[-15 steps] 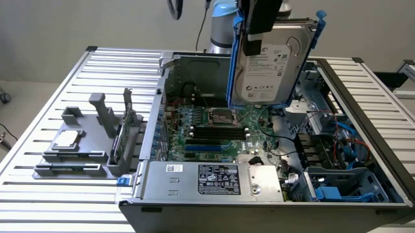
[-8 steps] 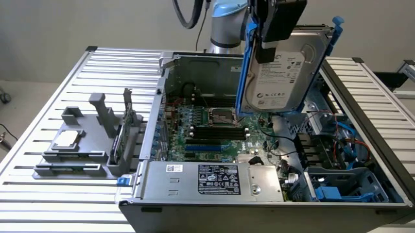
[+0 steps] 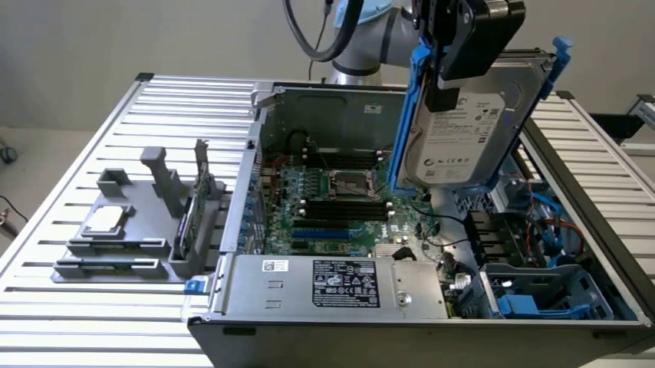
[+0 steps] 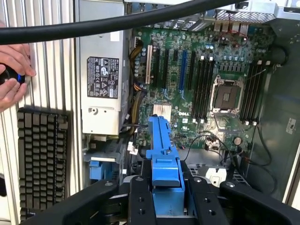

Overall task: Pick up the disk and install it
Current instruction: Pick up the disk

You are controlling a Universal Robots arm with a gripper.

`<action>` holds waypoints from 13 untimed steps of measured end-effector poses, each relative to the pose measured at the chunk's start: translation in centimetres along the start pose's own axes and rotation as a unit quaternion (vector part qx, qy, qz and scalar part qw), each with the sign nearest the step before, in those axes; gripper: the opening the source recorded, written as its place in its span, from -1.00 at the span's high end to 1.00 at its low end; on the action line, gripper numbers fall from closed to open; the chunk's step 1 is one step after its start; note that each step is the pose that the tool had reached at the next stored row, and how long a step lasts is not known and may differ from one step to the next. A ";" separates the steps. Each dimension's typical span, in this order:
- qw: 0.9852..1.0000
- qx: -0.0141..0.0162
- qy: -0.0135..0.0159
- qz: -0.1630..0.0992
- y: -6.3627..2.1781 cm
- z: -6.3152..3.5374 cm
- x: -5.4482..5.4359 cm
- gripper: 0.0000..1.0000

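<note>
As my pincer (image 3: pixel 447 80) hangs above the computer case (image 3: pixel 327 111), I see it partly closed on the disk (image 3: pixel 465 138); blue rail (image 4: pixel 164 159) clamped between its fingers (image 4: pixel 140 206).

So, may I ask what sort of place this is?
Likely a robotics lab bench: an open desktop computer case on a slatted aluminium table, with the gripper holding the disk above it.

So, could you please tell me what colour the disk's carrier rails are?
Blue; the rails framing the disk show best in the exterior view.
</note>
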State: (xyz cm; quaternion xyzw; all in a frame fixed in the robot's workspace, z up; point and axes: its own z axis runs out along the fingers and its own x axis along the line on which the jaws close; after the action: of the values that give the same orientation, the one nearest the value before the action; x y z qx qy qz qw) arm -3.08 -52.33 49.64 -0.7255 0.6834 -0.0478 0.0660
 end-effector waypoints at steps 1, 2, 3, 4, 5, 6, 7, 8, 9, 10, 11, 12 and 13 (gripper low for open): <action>1.000 0.000 0.000 0.000 -0.17 0.03 0.2 0.34; 1.000 0.000 -0.001 0.000 -0.34 0.05 0.4 0.34; 1.000 0.000 -0.001 0.000 -0.50 0.07 0.6 0.34; 1.000 0.000 -0.002 0.000 -0.66 0.10 0.8 0.34; 1.000 0.000 -0.002 0.000 -0.82 0.13 1.0 0.34; 1.000 0.000 -0.003 0.000 -0.97 0.15 1.2 0.34; 1.000 0.000 -0.003 0.001 -1.12 0.18 1.4 0.34; 1.000 0.000 -0.004 0.001 -1.27 0.20 1.6 0.34; 1.000 0.000 -0.004 0.001 -1.41 0.22 1.8 0.34; 1.000 0.000 -0.005 0.001 -1.55 0.24 2.0 0.34; 1.000 0.000 -0.005 0.001 -1.68 0.26 2.2 0.34; 1.000 0.000 -0.006 0.001 -1.81 0.28 2.4 0.34; 1.000 0.000 -0.006 0.001 -1.94 0.30 2.6 0.34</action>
State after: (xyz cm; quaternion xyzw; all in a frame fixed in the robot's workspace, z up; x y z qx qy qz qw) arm -0.96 -54.85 49.60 -0.7250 0.6837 -0.0435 0.0705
